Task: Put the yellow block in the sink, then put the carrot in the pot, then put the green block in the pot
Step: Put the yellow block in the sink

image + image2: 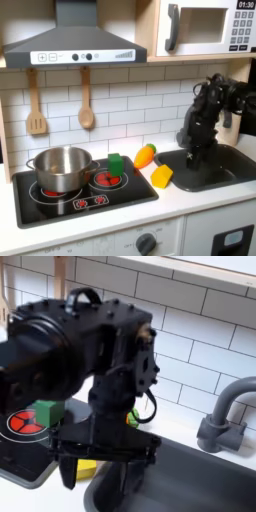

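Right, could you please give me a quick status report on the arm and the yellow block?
Pincer open, empty, over the sink. Yellow block on the counter beside the sink, not yet in. Nothing between them.

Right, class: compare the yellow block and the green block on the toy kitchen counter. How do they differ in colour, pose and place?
In the first exterior view, the yellow block is yellow-orange while the green block is bright green. The yellow block sits turned at an angle on the white counter beside the sink; the green block stands upright at the cooktop's back edge, next to the carrot. Both are small toy blocks of similar size, and the gripper holds neither.
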